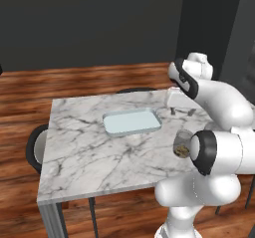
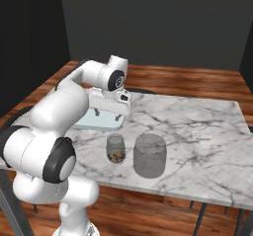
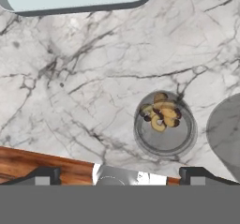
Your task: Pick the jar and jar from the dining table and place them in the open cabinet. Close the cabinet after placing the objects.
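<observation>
Item: end effector [image 2: 109, 114], jaws spread, empty, hovering over my bench [image 2: 197, 131]. Small jar [image 2: 115, 148] of nuts stands near the front edge, large jar [image 2: 149, 155] just beside. Risk: my descent clips the neighbour, tipping either.

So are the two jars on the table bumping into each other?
Apart. The right base view shows marble tabletop between the small jar holding nuts and the bigger empty jar beside it.
</observation>
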Controlling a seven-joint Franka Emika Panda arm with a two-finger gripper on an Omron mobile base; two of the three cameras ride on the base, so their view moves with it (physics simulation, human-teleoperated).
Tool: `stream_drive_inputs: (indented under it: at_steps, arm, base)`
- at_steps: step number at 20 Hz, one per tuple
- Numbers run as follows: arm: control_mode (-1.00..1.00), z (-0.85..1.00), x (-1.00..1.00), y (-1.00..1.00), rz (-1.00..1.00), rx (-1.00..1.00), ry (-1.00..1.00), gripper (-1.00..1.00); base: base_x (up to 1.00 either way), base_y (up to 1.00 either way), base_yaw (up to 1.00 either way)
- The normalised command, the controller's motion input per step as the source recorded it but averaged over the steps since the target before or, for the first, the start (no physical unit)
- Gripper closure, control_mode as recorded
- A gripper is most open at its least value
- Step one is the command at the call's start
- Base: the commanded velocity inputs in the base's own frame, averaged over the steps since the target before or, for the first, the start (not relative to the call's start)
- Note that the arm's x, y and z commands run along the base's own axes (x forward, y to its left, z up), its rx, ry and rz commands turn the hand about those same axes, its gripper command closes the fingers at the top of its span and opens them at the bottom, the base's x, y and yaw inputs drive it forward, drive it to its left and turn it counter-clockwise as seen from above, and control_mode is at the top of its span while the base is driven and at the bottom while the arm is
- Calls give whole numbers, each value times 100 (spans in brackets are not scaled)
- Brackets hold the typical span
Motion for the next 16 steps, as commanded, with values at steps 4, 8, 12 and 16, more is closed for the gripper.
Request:
stream_drive_inputs:
  at_steps: [4, 8, 12, 16]
  arm:
    - [-100, -26, -25, 0, 0, 0, -1, -100]
    - [-100, -21, -17, 2, 0, -3, 0, -100]
    - [-100, -8, -19, 20, -1, -3, 0, -100]
    - [-100, -7, -9, 28, -3, -4, 0, -100]
  base:
    - [0, 0, 0]
    - [0, 0, 0]
    - [0, 0, 0]
    - [0, 0, 0]
